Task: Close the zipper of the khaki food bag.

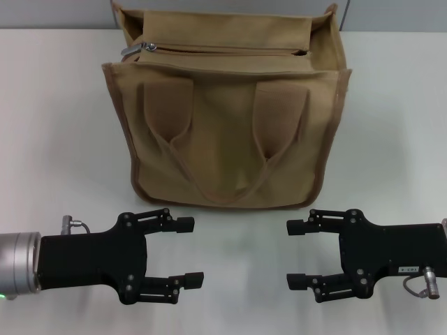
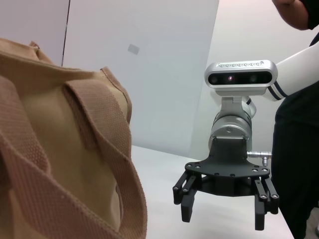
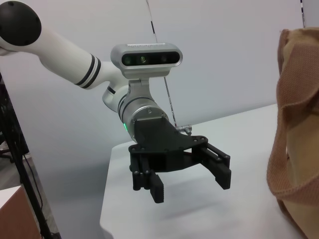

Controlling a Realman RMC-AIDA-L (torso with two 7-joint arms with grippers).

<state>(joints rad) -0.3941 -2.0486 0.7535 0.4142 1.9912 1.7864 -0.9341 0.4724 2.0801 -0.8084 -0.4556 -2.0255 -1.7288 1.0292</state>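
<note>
The khaki food bag [image 1: 230, 132] stands upright on the white table, at the middle and far side of the head view. One looped handle hangs down its front. The zipper [image 1: 223, 50] runs along its top, with the silver pull tab [image 1: 137, 49] at the left end. My left gripper [image 1: 187, 251] is open and empty, low in front of the bag's left side. My right gripper [image 1: 295, 253] is open and empty in front of the bag's right side. Both face each other, apart from the bag. The bag's edge shows in the left wrist view [image 2: 55, 159] and in the right wrist view [image 3: 296, 124].
The white table [image 1: 56, 125] reaches out on both sides of the bag. A person in dark clothes [image 2: 299, 149] stands behind my right arm in the left wrist view. A grey wall runs behind the table.
</note>
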